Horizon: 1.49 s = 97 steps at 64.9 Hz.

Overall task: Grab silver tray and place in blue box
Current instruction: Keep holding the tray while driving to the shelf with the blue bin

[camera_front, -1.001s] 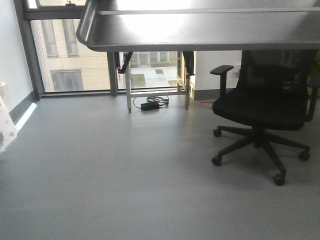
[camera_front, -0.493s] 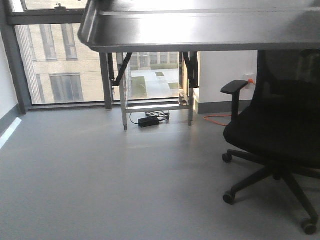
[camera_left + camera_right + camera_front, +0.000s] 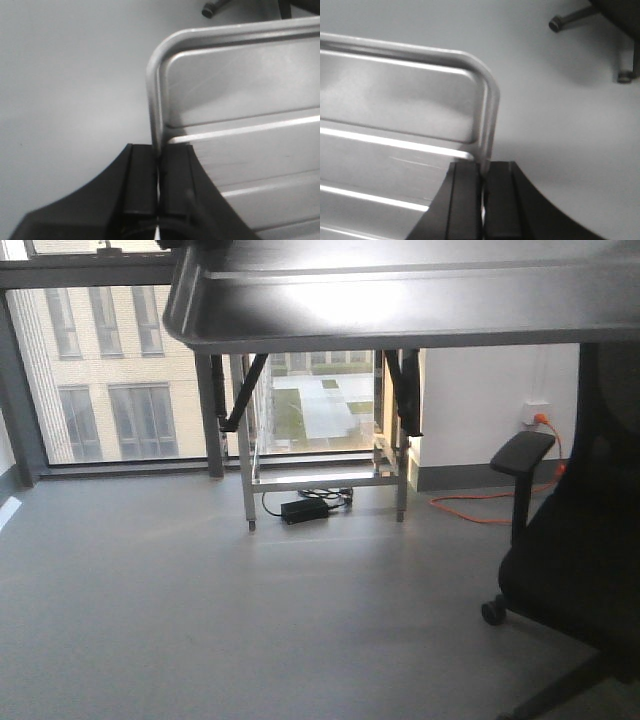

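left tool (image 3: 159, 175), right tool (image 3: 483, 192), pinching silver tray (image 3: 240, 95) rim

The silver tray (image 3: 400, 300) hangs across the top of the front view, above the floor (image 3: 200, 620). Its left end rim sits between the jaws of the left gripper (image 3: 159, 185), its right end rim between those of the right gripper (image 3: 482, 200). Behind and below the tray, a metal stand (image 3: 320, 465) is against the window (image 3: 110, 380), with a power adapter (image 3: 305, 509) on the floor under it. An office chair (image 3: 580, 570) is at the right foreground; behind it a cable (image 3: 480, 508) runs along the floor to a wall socket (image 3: 537, 414).
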Each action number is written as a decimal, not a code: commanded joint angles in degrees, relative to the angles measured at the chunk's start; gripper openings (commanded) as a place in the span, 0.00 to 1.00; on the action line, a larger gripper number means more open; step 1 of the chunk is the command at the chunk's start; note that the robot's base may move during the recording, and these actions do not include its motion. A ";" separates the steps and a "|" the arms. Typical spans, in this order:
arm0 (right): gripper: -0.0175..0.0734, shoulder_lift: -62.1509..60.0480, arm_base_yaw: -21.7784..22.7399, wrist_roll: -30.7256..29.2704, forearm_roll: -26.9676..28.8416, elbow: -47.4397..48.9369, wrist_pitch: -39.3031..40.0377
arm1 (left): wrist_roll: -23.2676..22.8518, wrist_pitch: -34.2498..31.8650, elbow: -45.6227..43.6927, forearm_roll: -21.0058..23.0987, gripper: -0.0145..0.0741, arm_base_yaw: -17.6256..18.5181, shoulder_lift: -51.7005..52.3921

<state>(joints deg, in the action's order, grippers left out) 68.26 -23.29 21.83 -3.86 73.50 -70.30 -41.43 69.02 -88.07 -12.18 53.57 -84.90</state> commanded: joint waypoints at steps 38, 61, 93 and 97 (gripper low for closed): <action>0.25 -1.49 0.15 -0.85 -2.87 2.30 2.97 | 1.56 5.32 -1.42 -1.49 0.05 0.07 1.90; 0.25 -1.49 0.15 -0.85 -2.87 2.30 2.97 | 1.56 5.32 -1.42 -1.49 0.05 0.07 1.90; 0.25 -1.49 0.15 -0.85 -2.87 2.30 2.92 | 1.56 5.32 -1.42 -1.49 0.05 0.07 1.90; 0.25 -1.49 0.15 -0.85 -2.87 2.30 2.92 | 1.56 5.32 -1.42 -1.49 0.05 0.07 1.90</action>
<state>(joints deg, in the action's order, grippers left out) 68.26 -23.29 21.83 -4.13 73.50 -70.30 -41.43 68.78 -88.07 -12.18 53.57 -85.00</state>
